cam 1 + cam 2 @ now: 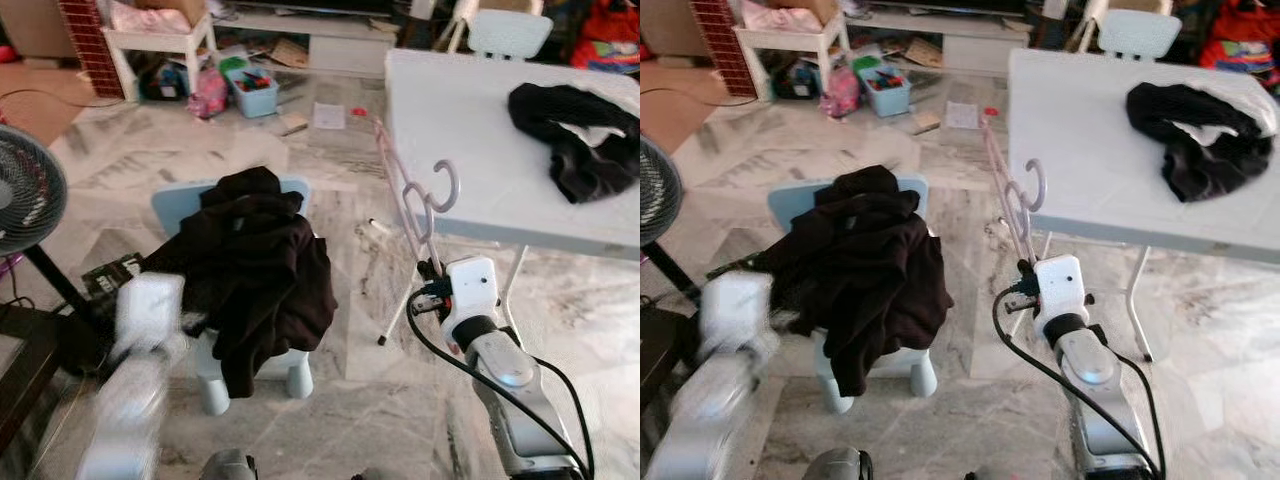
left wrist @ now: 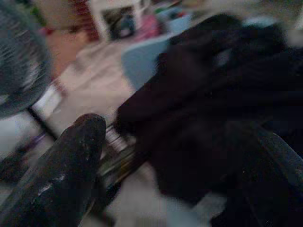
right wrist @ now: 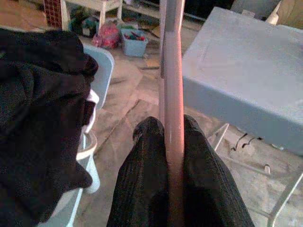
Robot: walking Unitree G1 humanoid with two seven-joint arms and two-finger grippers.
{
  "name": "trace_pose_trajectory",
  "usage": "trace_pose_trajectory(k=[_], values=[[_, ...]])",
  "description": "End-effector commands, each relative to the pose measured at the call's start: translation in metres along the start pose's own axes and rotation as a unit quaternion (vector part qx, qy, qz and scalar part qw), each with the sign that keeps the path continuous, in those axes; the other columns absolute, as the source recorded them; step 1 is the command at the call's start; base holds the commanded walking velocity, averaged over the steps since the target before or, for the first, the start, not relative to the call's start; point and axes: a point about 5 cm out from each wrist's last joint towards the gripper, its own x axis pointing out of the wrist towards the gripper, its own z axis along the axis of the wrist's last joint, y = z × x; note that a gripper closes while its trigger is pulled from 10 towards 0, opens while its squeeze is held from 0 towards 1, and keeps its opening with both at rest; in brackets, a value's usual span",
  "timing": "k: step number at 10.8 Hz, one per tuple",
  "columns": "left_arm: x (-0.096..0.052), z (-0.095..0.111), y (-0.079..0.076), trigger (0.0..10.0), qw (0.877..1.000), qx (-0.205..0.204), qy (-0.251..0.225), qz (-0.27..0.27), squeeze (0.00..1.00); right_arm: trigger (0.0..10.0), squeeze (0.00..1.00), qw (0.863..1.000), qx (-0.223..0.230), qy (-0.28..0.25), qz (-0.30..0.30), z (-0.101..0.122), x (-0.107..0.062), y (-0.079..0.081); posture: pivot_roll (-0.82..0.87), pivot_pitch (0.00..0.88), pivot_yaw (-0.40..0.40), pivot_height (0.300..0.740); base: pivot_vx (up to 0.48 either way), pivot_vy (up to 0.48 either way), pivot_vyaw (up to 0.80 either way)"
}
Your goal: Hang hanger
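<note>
My right gripper (image 3: 173,142) is shut on the bar of a pale pink hanger (image 1: 410,205), held up beside the white table's near left corner. The hanger's hook (image 1: 445,188) curls upward against the table edge. Black clothing (image 1: 255,265) is heaped over a small light-blue chair (image 1: 172,205) to the left of it. My left arm (image 1: 145,320) is blurred at the lower left, close to the chair. In the left wrist view, the left gripper (image 2: 180,137) is open, its fingers (image 2: 83,142) spread towards the black clothing (image 2: 213,109).
A white table (image 1: 470,130) fills the right side with another black garment (image 1: 575,130) on it. A standing fan (image 1: 25,195) is at the far left. A white shelf (image 1: 160,40), a toy bin (image 1: 252,88) and papers lie on the marble floor beyond.
</note>
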Motion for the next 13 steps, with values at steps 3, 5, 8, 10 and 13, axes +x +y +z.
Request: trace_pose_trajectory(k=[3, 5, 8, 10, 13], values=[[-0.012, 0.010, -0.003, 10.0, 1.000, 0.005, -0.021, -0.001, 0.00, 10.0, 0.00, 1.000, 0.005, -0.011, 0.010, 0.006, 0.004, 0.006, 0.04, 0.000, -0.066, 0.740, 0.000, 0.000, 0.00], [0.011, 0.030, -0.018, 10.0, 0.998, -0.005, -0.056, -0.012, 0.00, 10.0, 0.00, 0.999, 0.016, -0.029, 0.006, 0.014, 0.010, 0.009, 0.01, 0.000, -0.048, 0.740, 0.000, 0.000, 0.00], [0.024, 0.046, -0.030, 10.0, 0.994, -0.015, -0.095, -0.056, 0.00, 10.0, 0.00, 0.999, 0.021, -0.035, -0.014, 0.017, 0.008, 0.002, -0.02, 0.000, -0.035, 0.740, 0.000, 0.000, 0.00], [0.026, 0.053, -0.029, 10.0, 0.988, -0.009, -0.127, -0.093, 0.00, 10.0, 0.00, 1.000, 0.017, -0.015, -0.009, 0.008, 0.001, 0.002, -0.02, 0.000, -0.034, 0.740, 0.000, 0.000, 0.00], [0.024, 0.061, -0.018, 10.0, 0.981, 0.024, -0.162, -0.104, 0.00, 10.0, 0.00, 1.000, 0.028, -0.002, -0.012, 0.006, -0.011, -0.014, -0.02, 0.000, -0.043, 0.740, 0.000, 0.000, 0.00]])
